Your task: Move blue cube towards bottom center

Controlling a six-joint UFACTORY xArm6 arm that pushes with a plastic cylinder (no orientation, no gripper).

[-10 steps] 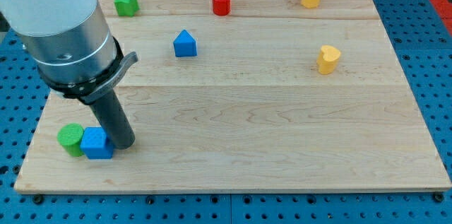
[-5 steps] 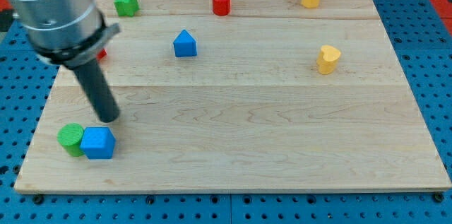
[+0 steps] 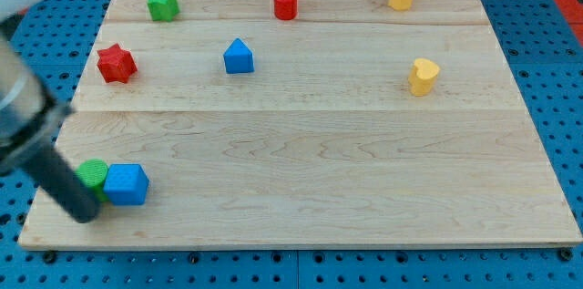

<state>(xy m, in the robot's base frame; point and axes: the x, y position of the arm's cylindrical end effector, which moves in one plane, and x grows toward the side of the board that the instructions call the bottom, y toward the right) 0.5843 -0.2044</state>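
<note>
No text, label, brand, number or sign can be read anywhere in the camera view. The blocks and the wooden desk [image 3: 364, 161] carry plain surfaces without any markings.

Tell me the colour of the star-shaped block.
Red: the star block shows in the camera view, at its left.
</note>
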